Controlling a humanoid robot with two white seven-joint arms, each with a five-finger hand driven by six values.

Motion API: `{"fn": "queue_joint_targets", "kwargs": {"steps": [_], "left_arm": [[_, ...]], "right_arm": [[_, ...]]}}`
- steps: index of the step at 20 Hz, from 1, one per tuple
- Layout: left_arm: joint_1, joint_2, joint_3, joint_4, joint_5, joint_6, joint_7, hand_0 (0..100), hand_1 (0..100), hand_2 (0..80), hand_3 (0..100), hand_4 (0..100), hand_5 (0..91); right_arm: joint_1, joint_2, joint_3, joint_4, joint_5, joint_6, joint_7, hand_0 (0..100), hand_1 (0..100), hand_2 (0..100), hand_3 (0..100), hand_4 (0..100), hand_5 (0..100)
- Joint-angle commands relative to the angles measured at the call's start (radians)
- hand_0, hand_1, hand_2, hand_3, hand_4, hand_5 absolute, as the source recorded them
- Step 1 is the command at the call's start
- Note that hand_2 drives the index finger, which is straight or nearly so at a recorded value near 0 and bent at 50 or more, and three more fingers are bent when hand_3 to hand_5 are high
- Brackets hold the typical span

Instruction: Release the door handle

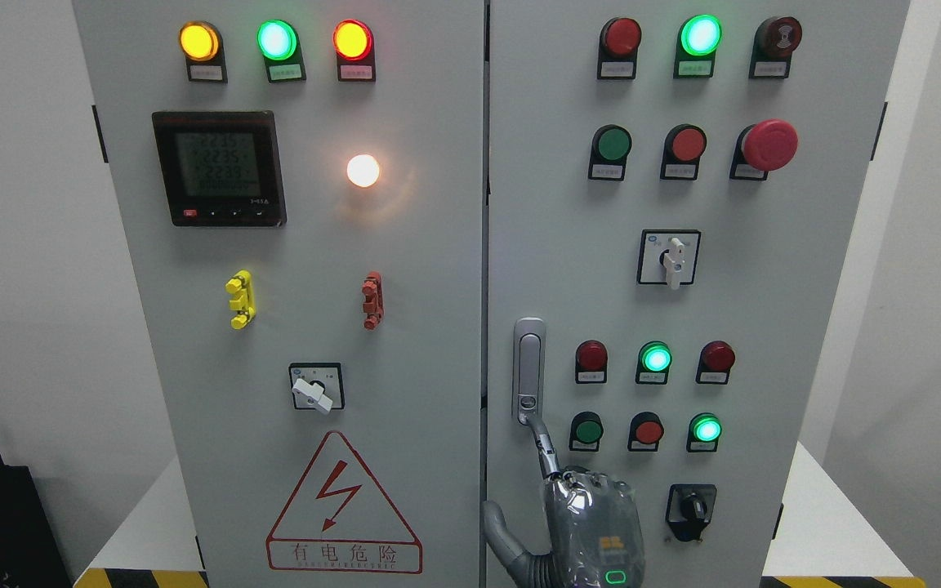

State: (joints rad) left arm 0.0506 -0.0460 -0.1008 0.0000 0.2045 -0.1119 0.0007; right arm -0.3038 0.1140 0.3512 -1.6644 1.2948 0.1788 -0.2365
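A grey two-door cabinet (405, 506) fills the head view, standing on a white bench (830, 531) with yellow-black striping at its front edge. The handle (528, 369), a slim silver upright lever, sits on the right door just right of the seam between the doors, about two thirds of the way down.

One robot hand (568, 510) rises from the bottom edge right of the middle, just below the handle, its grey back facing the camera (a small green light glows near the wrist). It is the right hand. One finger (542, 445) stretches up and its tip touches the handle's lower end; the thumb juts out to the left, over the seam. The remaining digits are hidden behind the palm, so whether the hand is apart or clamped cannot be told.

Right of the handle sit two rows of round buttons and lamps, with a black rotary switch (691, 510) beside the hand. On the left door a red warning triangle (344, 510) is printed low down.
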Motion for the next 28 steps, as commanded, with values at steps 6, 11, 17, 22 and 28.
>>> {"fn": "queue_joint_targets", "kwargs": {"steps": [6, 11, 17, 22, 28], "left_arm": [[0.0, 0.0, 0.0, -0.031, 0.001, 0.0, 0.001, 12, 39, 0.0, 0, 0, 0.0], [0.0, 0.0, 0.001, -0.031, 0.0, 0.0, 0.001, 12, 39, 0.0, 0, 0, 0.0], [0.0, 0.0, 0.001, -0.031, 0.0, 0.0, 0.001, 12, 39, 0.0, 0, 0, 0.0], [0.0, 0.0, 0.0, -0.031, 0.0, 0.0, 0.001, 12, 39, 0.0, 0, 0, 0.0], [0.0, 0.0, 0.0, -0.031, 0.0, 0.0, 0.001, 12, 39, 0.0, 0, 0, 0.0]], "right_arm": [[0.0, 0.003, 0.002, 0.017, 0.0, 0.002, -0.003, 31, 33, 0, 99, 90, 100], [0.006, 0.001, 0.0, 0.015, 0.0, 0.002, -0.003, 31, 33, 0, 99, 90, 100], [0.0, -0.001, 0.0, 0.025, 0.0, 0.002, 0.0, 31, 33, 0, 99, 91, 100], [-0.001, 0.001, 0.002, 0.028, 0.0, 0.001, 0.0, 31, 33, 0, 99, 91, 100], [0.0, 0.001, 0.002, 0.029, 0.0, 0.002, 0.0, 31, 33, 0, 99, 90, 100]]}}
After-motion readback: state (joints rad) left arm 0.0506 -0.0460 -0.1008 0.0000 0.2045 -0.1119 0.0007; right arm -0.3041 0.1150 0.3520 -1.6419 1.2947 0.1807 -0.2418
